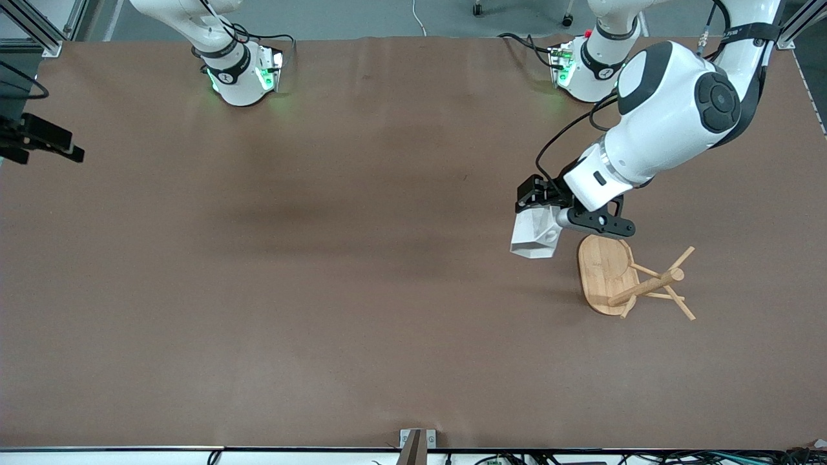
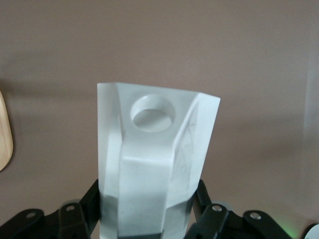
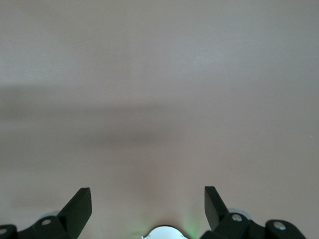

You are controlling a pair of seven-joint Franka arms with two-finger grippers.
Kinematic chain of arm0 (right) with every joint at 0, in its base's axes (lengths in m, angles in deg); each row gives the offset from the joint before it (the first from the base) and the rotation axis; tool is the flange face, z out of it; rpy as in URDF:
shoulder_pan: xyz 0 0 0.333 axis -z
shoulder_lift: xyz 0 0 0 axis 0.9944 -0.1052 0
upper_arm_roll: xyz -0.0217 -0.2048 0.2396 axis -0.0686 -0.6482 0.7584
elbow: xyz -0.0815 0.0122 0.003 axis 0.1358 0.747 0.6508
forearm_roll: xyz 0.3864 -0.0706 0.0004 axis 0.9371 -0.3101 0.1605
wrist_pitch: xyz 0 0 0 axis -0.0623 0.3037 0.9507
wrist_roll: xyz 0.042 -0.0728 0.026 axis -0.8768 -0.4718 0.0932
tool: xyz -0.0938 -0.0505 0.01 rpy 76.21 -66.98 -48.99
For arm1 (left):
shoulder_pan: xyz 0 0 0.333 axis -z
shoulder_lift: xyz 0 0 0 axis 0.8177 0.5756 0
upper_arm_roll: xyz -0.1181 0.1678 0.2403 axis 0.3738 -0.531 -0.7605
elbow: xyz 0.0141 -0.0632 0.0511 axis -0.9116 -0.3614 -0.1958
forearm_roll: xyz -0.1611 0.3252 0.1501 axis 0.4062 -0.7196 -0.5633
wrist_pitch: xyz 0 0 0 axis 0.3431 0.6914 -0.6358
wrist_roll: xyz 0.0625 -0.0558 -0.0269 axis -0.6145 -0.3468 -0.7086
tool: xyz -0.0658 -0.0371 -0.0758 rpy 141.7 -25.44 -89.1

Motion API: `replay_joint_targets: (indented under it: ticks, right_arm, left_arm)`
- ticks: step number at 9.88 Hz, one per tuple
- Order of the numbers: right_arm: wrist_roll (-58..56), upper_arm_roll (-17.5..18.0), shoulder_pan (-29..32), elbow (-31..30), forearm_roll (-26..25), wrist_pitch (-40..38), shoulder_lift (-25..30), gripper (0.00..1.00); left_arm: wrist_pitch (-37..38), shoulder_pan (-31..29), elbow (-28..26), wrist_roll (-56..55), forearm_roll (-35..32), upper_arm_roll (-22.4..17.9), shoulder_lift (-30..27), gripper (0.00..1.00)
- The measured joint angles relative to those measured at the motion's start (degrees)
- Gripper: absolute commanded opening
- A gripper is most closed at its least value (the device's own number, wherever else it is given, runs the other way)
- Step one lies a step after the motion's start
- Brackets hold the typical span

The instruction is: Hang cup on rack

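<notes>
The white faceted cup point(image 1: 535, 236) hangs in the air with my left gripper point(image 1: 541, 208) shut on its narrow end. It is tilted, its wide rim lowest in the front view. The left wrist view shows the cup point(image 2: 149, 159) between the black fingers point(image 2: 83, 205), its handle's round hole point(image 2: 151, 113) facing the camera. It is over the table just beside the rack's oval base point(image 1: 606, 271), toward the right arm's end. The bamboo rack stands with its post point(image 1: 646, 287) and thin pegs bare. My right gripper point(image 3: 148, 196) is open over bare table.
The brown table point(image 1: 323, 258) stretches wide toward the right arm's end. The arm bases stand along its edge farthest from the front camera. An edge of the rack's base point(image 2: 4, 132) shows in the left wrist view.
</notes>
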Motion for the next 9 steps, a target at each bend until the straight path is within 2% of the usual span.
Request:
replay_joint_targets:
  ticks: [2, 4, 9]
  right_arm:
    - [1.01, 3.17, 2.59, -0.25, -3.24, 0.29, -0.33, 1.0]
    - [3.2, 3.3, 4.29, -0.53, -3.06, 2.08, -0.47, 1.0]
    - [6.64, 3.59, 4.55, -3.57, -3.03, 5.62, 0.99, 1.0]
  left_arm:
    - [0.74, -1.87, -0.49, -0.5, -1.04, -0.01, -0.01, 0.0]
    - [1.22, -3.32, -2.26, 4.32, -1.63, -0.82, 0.0, 0.0]
    - [1.22, -3.57, -5.35, 16.52, -1.67, -6.21, 0.08, 0.0]
